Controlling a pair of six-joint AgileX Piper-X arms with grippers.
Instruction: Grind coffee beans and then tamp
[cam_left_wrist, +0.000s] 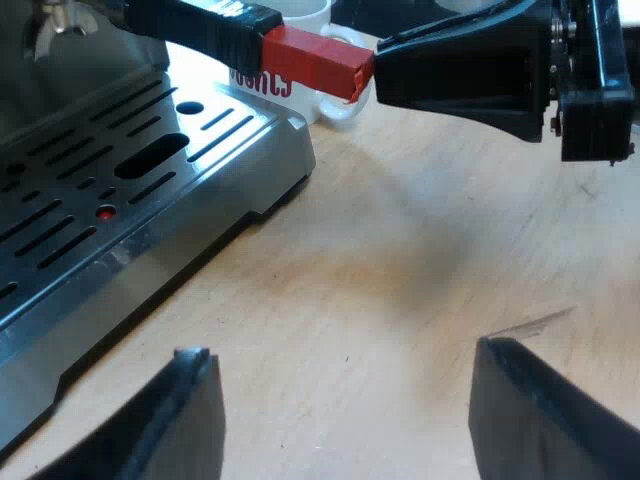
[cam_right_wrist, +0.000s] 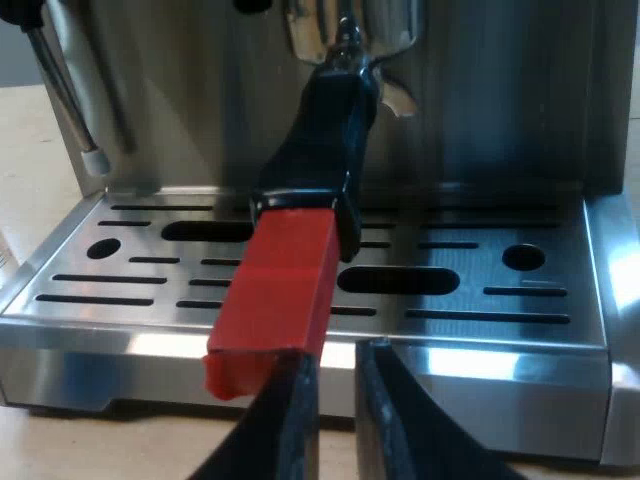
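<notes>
Wide-spread fingers on the left gripper (cam_left_wrist: 342, 352), holding nothing, hovering low over the bench (cam_left_wrist: 400, 250) just beside the espresso machine's drip tray (cam_left_wrist: 150, 150); best parked there, well out of the handle's swing. Barely parted fingers on the right gripper (cam_right_wrist: 332, 360), thin slit between them with nothing inside it, tips right at the red end (cam_right_wrist: 270, 300) of the handle (cam_right_wrist: 320, 150), one finger against or just in front of its side, cannot tell which. Metal holder (cam_right_wrist: 350, 35) locked into the machine's front, handle pointing out over the tray. Likely step: getting hold of the handle to free the holder for grinding; task barely begun. To do it well: open wider, centre the red end between the pads, close on the flat sides rather than a corner, then turn level without dragging down. Risk: slipping off the smooth red plastic. Pale wood bench, matte, faint shadows; white mug (cam_left_wrist: 305, 15) with red lettering beyond the tray corner; steam wand (cam_right_wrist: 65, 90) hanging by the tray edge. Room beyond hidden by the machine.
</notes>
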